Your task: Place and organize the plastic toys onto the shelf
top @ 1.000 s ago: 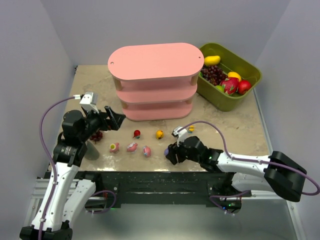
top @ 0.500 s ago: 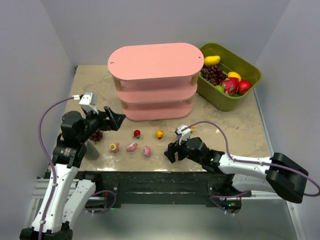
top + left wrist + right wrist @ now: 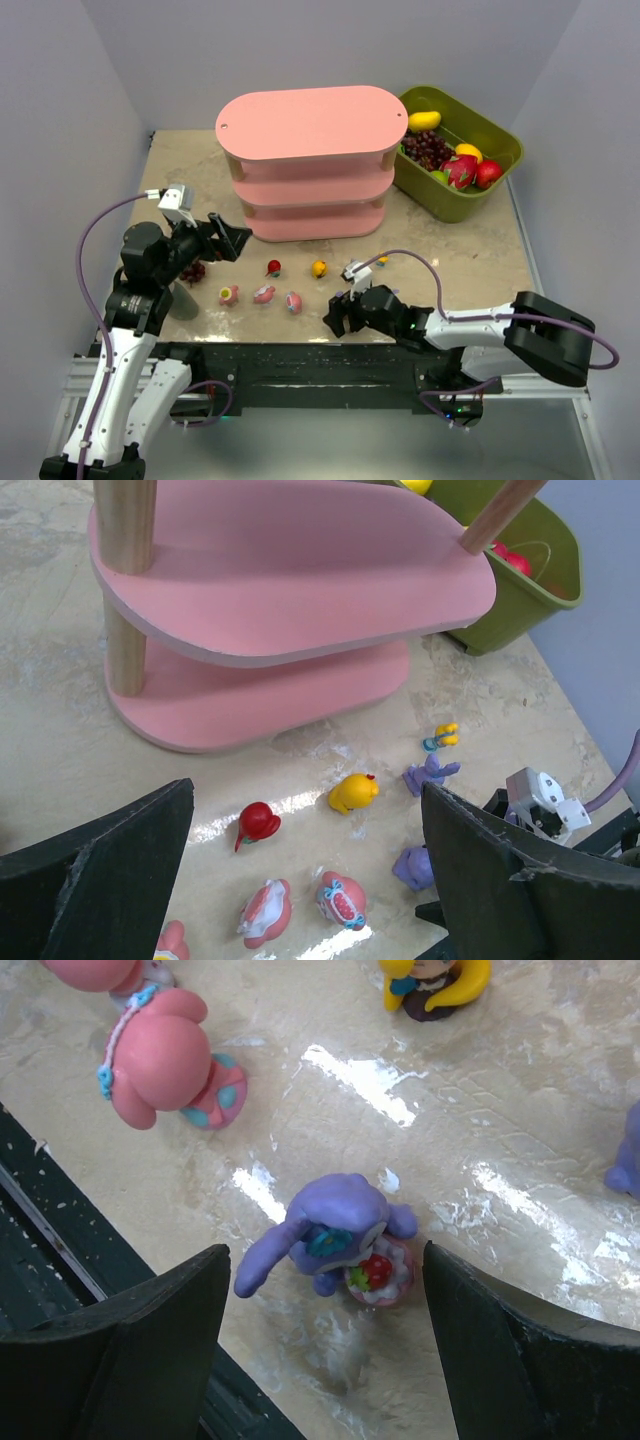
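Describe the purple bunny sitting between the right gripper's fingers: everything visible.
The purple bunny is a small lilac-blue figurine of glossy moulded plastic, seen from above. It has long drooping ears, one stretched toward the table's near edge, a teal bow on its head, and a white-pink cake topped with a red strawberry at its front. It rests on the beige marbled table, centred under the open right gripper, with a clear gap to each finger.

Beige marbled tabletop, pink shelf, olive bin beside it, plastic toys scattered in front
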Motion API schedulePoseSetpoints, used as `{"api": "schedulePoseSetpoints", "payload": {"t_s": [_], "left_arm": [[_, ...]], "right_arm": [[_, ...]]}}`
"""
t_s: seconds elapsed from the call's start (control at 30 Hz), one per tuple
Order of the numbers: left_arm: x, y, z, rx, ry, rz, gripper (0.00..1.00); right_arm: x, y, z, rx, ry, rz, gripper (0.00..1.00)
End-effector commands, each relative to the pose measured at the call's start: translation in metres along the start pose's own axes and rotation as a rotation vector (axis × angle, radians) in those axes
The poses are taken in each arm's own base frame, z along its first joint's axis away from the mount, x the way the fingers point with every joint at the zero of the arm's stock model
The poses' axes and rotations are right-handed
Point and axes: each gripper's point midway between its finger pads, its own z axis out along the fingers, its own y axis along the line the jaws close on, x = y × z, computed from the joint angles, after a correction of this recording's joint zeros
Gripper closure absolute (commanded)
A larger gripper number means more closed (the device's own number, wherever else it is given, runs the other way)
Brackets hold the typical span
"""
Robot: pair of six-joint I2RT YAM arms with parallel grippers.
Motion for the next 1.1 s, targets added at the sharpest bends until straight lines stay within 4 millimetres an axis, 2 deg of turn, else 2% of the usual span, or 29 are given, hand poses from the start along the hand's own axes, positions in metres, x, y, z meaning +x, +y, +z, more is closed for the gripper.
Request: {"api": "schedulePoseSetpoints", "payload": {"t_s": [0.0, 0.23, 0.5, 0.67, 0.8, 0.83, 0.9, 0.93, 1.03, 1.07], "left_arm": [[-0.012, -0.006, -0.002, 0.027, -0.046, 0.021, 0.00], [-0.012, -0.005, -0.003, 0.022, -0.048, 0.024, 0.00], [-0.013, -0.006, -0.006, 0.015, -0.053, 0.028, 0.00], [-0.013, -0.005, -0.007, 0.013, -0.050, 0.027, 0.00], [-0.013, -0.006, -0.009, 0.011, -0.054, 0.028, 0.00], [-0.013, -0.006, -0.010, 0.010, -0.056, 0.030, 0.00], [-0.014, -0.005, -0.011, 0.003, -0.057, 0.030, 0.00], [-0.015, -0.006, -0.012, 0.003, -0.061, 0.033, 0.00], [-0.015, -0.004, -0.014, -0.011, -0.059, 0.032, 0.00], [-0.014, -0.004, -0.014, -0.014, -0.054, 0.031, 0.00]], "right_arm": [[-0.011, -0.005, 0.003, 0.040, -0.071, 0.035, 0.18], [-0.012, -0.015, 0.008, 0.096, -0.094, 0.032, 0.19], [-0.007, -0.017, 0.010, 0.101, -0.102, 0.044, 0.30], [-0.011, -0.016, 0.007, 0.095, -0.119, 0.052, 0.37], [-0.012, -0.013, 0.009, 0.098, -0.109, 0.044, 0.48], [-0.011, -0.013, 0.009, 0.098, -0.104, 0.041, 0.56], [-0.013, -0.010, 0.010, 0.094, -0.101, 0.045, 0.65], [-0.013, -0.010, 0.010, 0.097, -0.100, 0.045, 0.73], [-0.021, -0.007, 0.009, 0.114, -0.094, 0.053, 0.83], [-0.019, -0.010, 0.007, 0.138, -0.074, 0.054, 0.90]]}}
